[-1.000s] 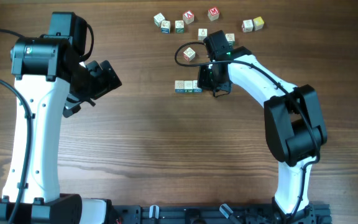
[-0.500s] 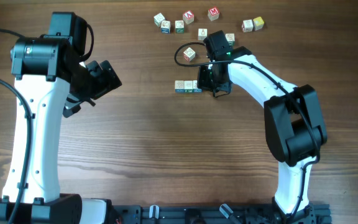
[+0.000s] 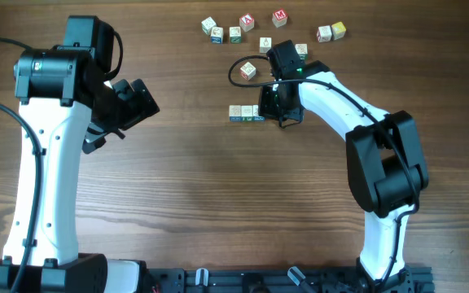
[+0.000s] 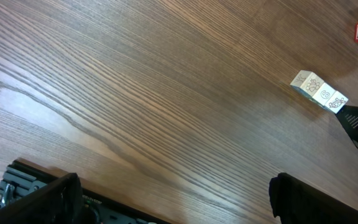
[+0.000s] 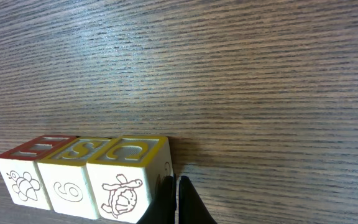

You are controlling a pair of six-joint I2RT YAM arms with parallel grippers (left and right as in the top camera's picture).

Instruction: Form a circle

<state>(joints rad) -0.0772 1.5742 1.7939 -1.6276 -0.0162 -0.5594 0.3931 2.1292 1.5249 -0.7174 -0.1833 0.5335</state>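
Seen from above, a wooden table holds small white lettered cubes, and no ring has been formed. A straight row of three cubes lies right of centre toward the far side, their sides touching. About ten scattered cubes sit beyond it, close to the far edge, some in pairs and some alone. The right gripper is low at the row's right end. Its fingers are pressed together with nothing between them, and their tips rest against the side of the yellow-topped end cube. The left gripper hovers well apart on the left side, its fingers spread fully wide and holding nothing. A broad stretch of bare wood runs between the two arms and on to the near edge.
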